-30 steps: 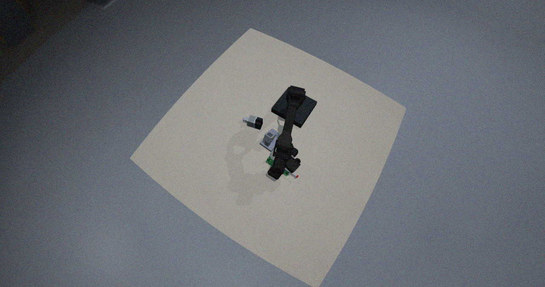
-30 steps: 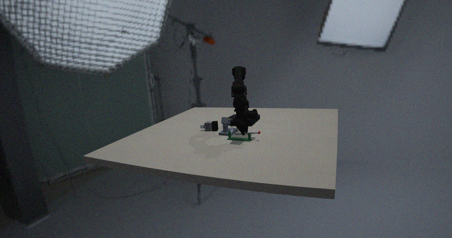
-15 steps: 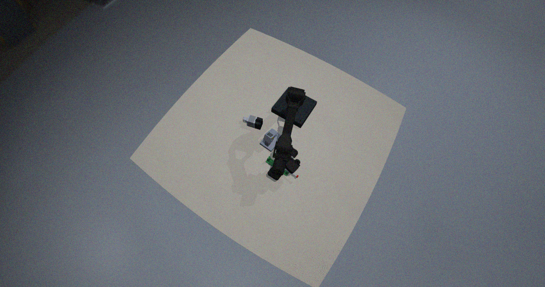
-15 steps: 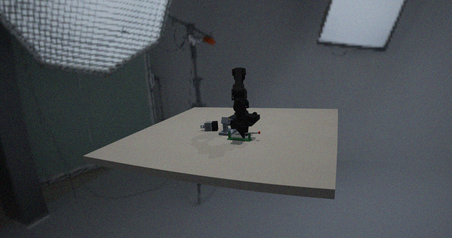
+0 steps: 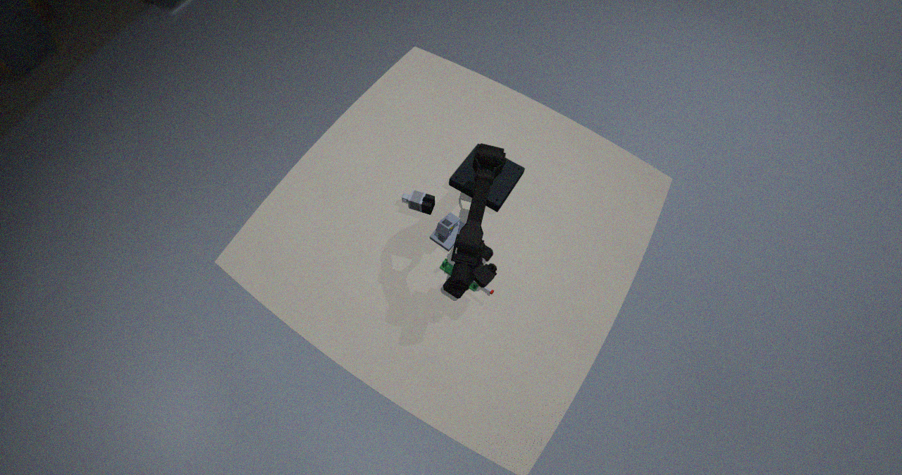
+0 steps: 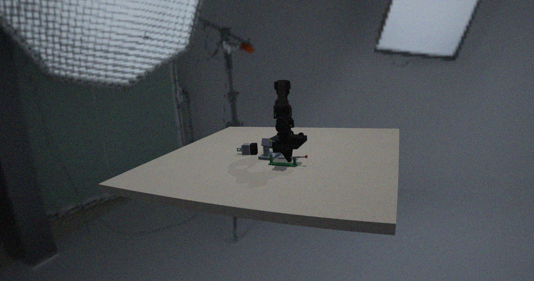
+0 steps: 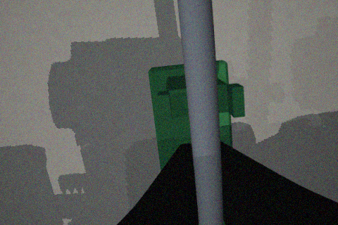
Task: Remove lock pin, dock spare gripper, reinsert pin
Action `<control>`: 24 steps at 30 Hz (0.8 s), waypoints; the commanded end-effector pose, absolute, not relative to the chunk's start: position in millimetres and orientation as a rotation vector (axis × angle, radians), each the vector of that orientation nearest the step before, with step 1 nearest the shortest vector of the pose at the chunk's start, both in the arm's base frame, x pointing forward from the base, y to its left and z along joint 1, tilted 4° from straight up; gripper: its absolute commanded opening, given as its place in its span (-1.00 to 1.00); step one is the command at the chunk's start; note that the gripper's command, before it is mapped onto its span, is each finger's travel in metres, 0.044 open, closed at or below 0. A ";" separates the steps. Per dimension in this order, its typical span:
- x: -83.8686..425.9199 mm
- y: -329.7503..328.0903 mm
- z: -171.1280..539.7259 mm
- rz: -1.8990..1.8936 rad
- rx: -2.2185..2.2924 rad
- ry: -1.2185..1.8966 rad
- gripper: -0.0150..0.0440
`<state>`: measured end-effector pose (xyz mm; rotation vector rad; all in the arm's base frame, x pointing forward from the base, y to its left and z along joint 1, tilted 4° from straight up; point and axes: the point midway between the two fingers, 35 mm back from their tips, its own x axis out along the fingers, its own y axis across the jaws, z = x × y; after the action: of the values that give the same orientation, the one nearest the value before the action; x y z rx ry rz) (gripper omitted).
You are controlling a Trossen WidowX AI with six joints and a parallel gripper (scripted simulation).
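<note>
The lock pin (image 5: 487, 290) (image 6: 301, 156) (image 7: 198, 77) is a thin grey rod with a red ball end. It lies along the green rack (image 5: 445, 266) (image 6: 282, 164) (image 7: 169, 126), the ball end sticking out past one post. My gripper (image 6: 289, 160) (image 7: 200, 153) is shut on the pin, one black finger on each side; in the top view the arm hides the fingertips. The grey mount (image 5: 447, 223) (image 6: 266, 142) stands beside the rack with its socket block tilted; no pin shows through it. The spare gripper (image 5: 418, 201) (image 6: 249, 149), grey and black, lies apart, spigot pointing away from the mount.
The dark arm base (image 5: 462, 176) stands behind the mount on the pale table top (image 5: 353, 156) (image 6: 336, 189). The mount and the spare gripper are on the left side of the arm. The rack's posts stand up close to the fingers.
</note>
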<state>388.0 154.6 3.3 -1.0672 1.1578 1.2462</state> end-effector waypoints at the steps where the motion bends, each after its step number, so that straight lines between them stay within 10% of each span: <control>1: 388.0 154.5 1.7 1.248 -1.069 1.160 -0.49; 24: 386.7 154.0 33.1 1.255 -1.063 1.175 -0.49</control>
<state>386.1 154.0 26.7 -1.0618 1.1778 1.2563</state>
